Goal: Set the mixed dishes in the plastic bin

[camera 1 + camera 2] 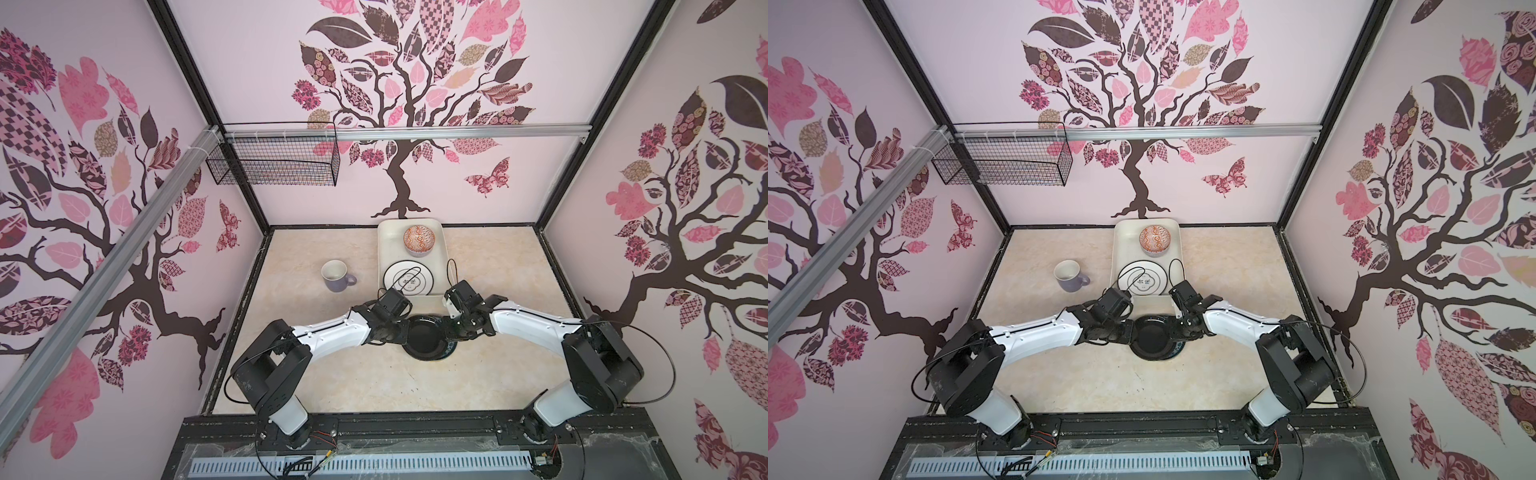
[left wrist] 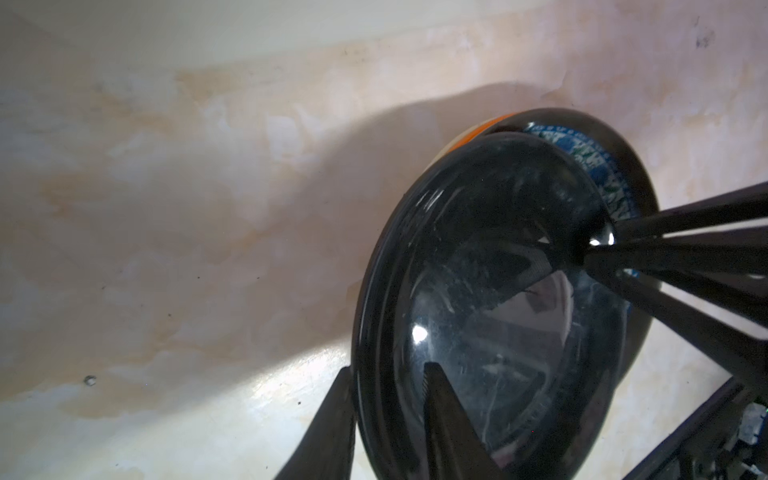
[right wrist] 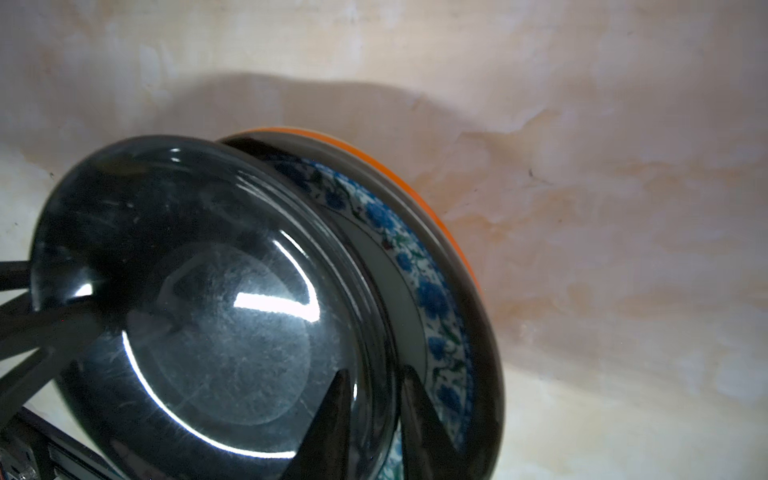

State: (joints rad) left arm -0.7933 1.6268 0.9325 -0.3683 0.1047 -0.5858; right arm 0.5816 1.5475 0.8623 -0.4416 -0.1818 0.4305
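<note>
Tabletop (image 1: 332, 374), blk plate (image 1: 424, 336) — stack (image 3: 436, 291) beneath mostly hidden

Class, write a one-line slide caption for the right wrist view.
Right gripper pinches the rim of a glossy black round plate over a blue-flowered plate and an orange plate.

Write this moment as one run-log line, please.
left gripper: closing on black plate | right gripper: shut on black plate | bin: bowl, ringed plate | mug: outside bin

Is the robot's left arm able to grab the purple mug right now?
Probably not yet. The left gripper is still closing on the rim of the black plate. The table between it and the lavender mug looks bare, so once it is done there, the way seems free.
</note>
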